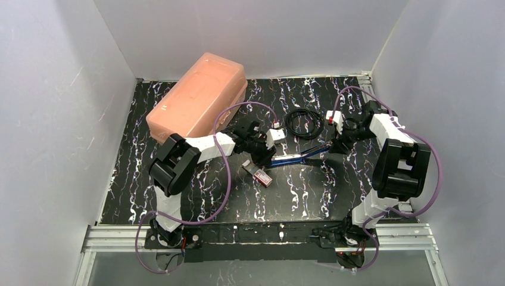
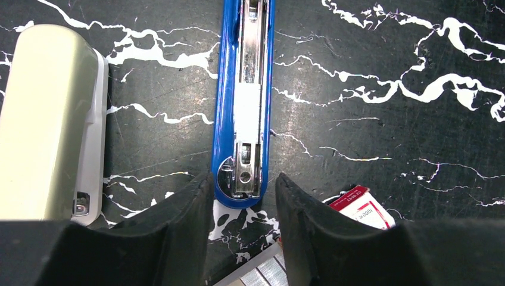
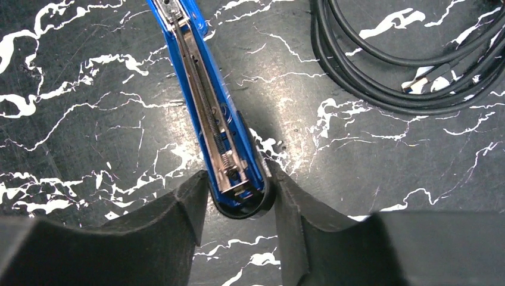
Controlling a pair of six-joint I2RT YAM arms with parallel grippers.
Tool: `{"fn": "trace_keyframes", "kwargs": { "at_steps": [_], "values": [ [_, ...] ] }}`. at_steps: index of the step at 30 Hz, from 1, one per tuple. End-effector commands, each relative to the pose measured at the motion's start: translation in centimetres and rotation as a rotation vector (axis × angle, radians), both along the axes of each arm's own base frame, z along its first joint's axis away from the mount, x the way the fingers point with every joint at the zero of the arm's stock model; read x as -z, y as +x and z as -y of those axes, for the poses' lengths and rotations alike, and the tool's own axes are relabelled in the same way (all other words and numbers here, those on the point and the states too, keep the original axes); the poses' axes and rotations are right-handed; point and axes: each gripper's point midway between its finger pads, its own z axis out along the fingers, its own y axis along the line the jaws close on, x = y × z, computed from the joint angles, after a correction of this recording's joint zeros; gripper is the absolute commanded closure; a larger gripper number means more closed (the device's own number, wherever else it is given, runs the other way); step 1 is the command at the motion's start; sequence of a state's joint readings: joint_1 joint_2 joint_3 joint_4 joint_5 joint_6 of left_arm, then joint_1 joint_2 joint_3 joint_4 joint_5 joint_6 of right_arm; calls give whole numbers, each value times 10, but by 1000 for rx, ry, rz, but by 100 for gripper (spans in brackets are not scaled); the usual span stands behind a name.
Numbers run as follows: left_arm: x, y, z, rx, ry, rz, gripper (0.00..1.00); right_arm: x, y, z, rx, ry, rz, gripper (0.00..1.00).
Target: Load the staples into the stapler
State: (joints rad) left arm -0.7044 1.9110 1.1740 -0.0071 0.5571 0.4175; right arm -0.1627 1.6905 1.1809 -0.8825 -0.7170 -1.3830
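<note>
My right claw (image 3: 239, 173): pads clamped on the 3 o'clock end of the stapler (image 1: 298, 155), which is opened wide, that end raised off the table, rail upward, with its long axis about 9 to 3 in the top view. My left claw (image 2: 242, 177): fingers on either side of the stapler's rounded 9 o'clock end; I cannot tell whether they grip. The staples (image 1: 258, 173): box on the table at 6 o'clock of my left claw, long axis 10 to 4, grey tray showing at the 10 o'clock end.

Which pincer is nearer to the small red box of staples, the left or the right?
Left. The left pincer straddles one end of the stapler, right beside the staple box; the right pincer is at the other end, away from it.
</note>
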Motion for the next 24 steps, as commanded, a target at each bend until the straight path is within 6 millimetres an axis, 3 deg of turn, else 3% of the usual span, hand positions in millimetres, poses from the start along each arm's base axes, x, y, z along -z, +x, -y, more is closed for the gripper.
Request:
{"fn": "trace_keyframes", "kwargs": {
  "at_steps": [1, 6, 9, 16, 24],
  "values": [
    [-6, 4, 7, 13, -20, 8, 62, -12, 7, -10, -14, 22, 30, 51],
    [-1, 1, 5, 17, -12, 2, 74, -15, 4, -16, -30, 13, 23, 64],
    [3, -1, 3, 15, -6, -9, 99, -21, 1, -22, -44, 6, 28, 73],
    [3, -1, 3, 7, -22, 10, 100, -52, -4, -43, -69, 32, 68, 78],
    [3, 0, 2, -2, -14, 16, 100, -68, -20, -94, -114, 80, 84, 79]
  ]
}}
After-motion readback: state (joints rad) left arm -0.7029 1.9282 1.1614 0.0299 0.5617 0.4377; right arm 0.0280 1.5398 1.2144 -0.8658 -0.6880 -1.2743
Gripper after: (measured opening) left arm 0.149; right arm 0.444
